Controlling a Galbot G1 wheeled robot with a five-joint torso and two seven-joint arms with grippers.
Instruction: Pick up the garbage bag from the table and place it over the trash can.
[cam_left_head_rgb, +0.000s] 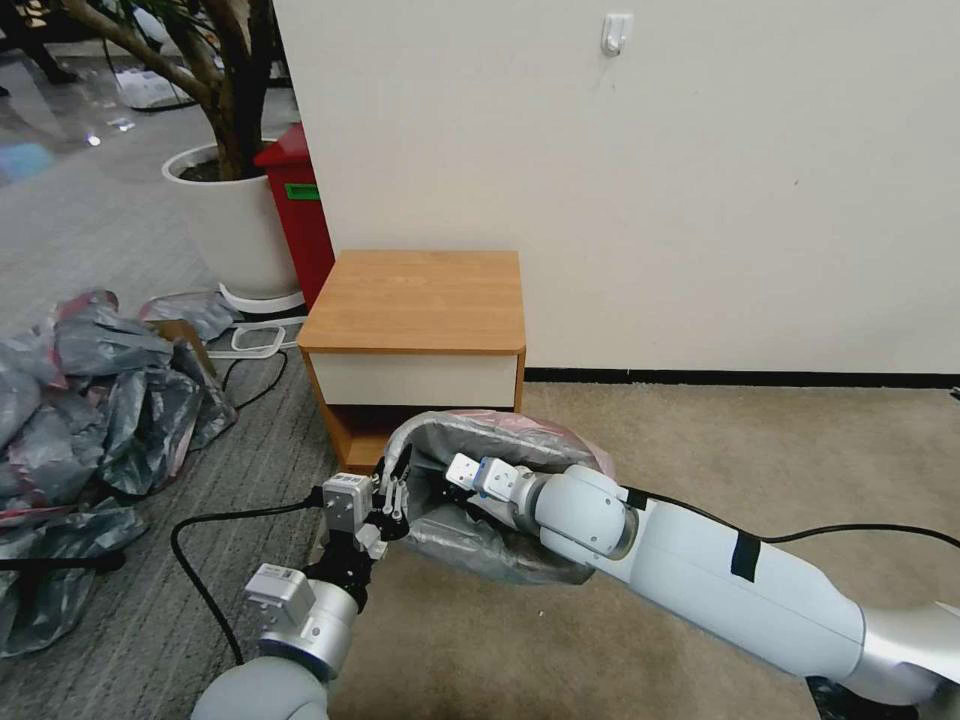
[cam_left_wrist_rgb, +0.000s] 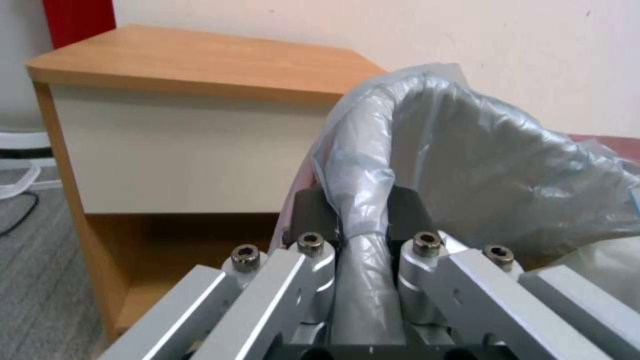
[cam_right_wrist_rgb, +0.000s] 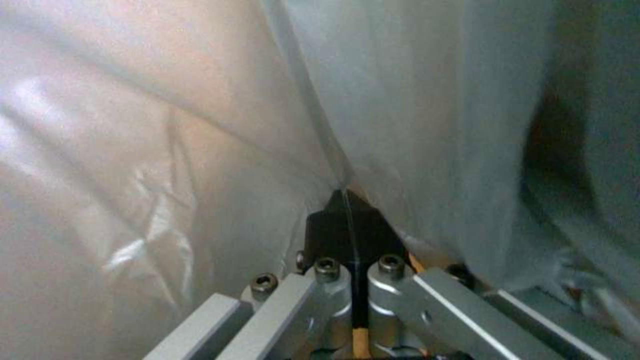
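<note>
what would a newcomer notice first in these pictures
The grey garbage bag draped over the trash can on the carpet before the wooden table. The left gripper pinches the covered rim, and the right gripper is shut inside the bag. A heap of grey bags lies on the floor left.

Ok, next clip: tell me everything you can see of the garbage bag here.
The garbage bag is thin, crinkly grey see-through plastic with a pink edge along its far side. It is already draped open over something low on the carpet in front of the table, mouth up. The left pincer is shut on a rolled fold of its rim on the robot's left side. The right pincer is inside the bag, shut, with a fold of film at its tips; whether it grips the film is unclear.
</note>
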